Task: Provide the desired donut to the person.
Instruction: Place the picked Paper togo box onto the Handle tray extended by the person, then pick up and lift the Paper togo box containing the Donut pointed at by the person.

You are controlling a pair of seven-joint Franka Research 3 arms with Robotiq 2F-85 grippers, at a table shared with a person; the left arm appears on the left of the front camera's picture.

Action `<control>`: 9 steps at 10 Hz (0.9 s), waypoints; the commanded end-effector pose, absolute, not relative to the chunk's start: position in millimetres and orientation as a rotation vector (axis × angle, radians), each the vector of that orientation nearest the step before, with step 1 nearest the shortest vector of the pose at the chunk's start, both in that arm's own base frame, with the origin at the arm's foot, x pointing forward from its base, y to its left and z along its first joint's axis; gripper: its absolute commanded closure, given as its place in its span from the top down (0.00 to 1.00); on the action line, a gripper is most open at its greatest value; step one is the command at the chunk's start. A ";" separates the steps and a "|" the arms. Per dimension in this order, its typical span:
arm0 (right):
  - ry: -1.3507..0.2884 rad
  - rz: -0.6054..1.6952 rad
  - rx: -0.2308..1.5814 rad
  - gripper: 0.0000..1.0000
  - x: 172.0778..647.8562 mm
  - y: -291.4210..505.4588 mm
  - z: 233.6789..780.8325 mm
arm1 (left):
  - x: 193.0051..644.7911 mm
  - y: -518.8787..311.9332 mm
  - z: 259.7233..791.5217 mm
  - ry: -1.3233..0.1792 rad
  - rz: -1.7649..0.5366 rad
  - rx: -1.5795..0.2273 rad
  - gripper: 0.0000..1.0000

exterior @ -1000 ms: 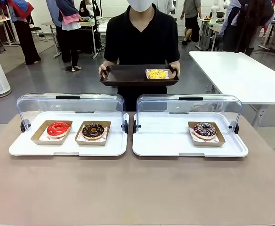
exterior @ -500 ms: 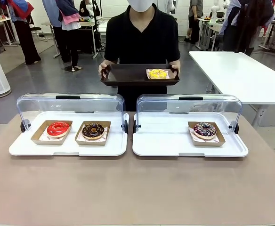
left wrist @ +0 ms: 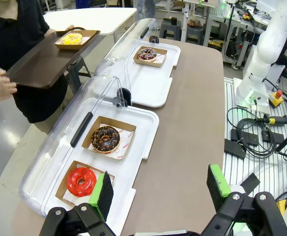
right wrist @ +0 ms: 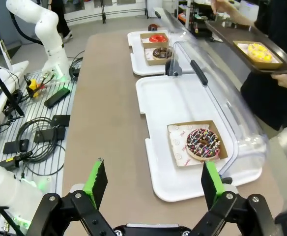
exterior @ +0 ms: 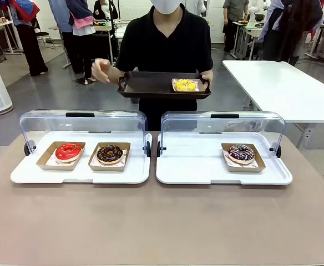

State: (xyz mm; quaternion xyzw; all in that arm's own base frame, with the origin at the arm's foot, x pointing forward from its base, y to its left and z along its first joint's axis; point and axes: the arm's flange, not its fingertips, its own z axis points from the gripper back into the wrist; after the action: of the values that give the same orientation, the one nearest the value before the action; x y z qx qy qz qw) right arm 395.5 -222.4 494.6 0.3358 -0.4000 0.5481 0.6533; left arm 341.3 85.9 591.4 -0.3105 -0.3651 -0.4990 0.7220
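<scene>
My left end effector [left wrist: 160, 189] is wide open with nothing held, over the near edge of the surface [left wrist: 192, 113], just beside the left white tray [left wrist: 146, 132]. My right end effector [right wrist: 153, 183] is likewise wide open and empty, near the right white tray [right wrist: 158, 98]. The left tray has a red donut [left wrist: 81, 181] and a chocolate donut [left wrist: 105, 138], each boxed. The right tray has a sprinkled donut [right wrist: 202, 143], also boxed. The clear lids [exterior: 79, 123] are up. The person [exterior: 165, 44] is at the far side with a brown tray [exterior: 148, 84], yellow donut [exterior: 185, 85] on one end. One hand [exterior: 206, 77] grips that end and the free hand [exterior: 101, 70] is raised near the other. I can't tell which donut is wanted.
</scene>
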 end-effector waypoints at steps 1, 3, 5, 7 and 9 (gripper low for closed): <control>-0.913 1.246 0.775 1.00 396.2 -224.0 496.0 | 341.4 85.9 593.5 -0.802 -1.105 -0.694 1.00; -0.913 1.246 0.775 1.00 396.2 -224.0 496.0 | 341.4 85.9 593.5 -0.802 -1.105 -0.694 1.00; -0.913 1.246 0.775 1.00 396.2 -224.0 496.0 | 341.4 85.9 593.5 -0.802 -1.105 -0.694 1.00; -0.913 1.246 0.775 1.00 396.2 -224.0 496.0 | 341.4 85.9 593.5 -0.802 -1.105 -0.694 1.00; -0.913 1.246 0.775 1.00 396.2 -224.0 496.0 | 341.4 85.9 593.5 -0.802 -1.105 -0.694 1.00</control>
State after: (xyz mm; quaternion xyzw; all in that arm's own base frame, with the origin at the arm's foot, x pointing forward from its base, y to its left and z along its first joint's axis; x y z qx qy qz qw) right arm 395.3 -222.6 494.8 0.3362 -0.4001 0.5480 0.6531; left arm 341.3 85.9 591.4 -0.3105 -0.3651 -0.4990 0.7220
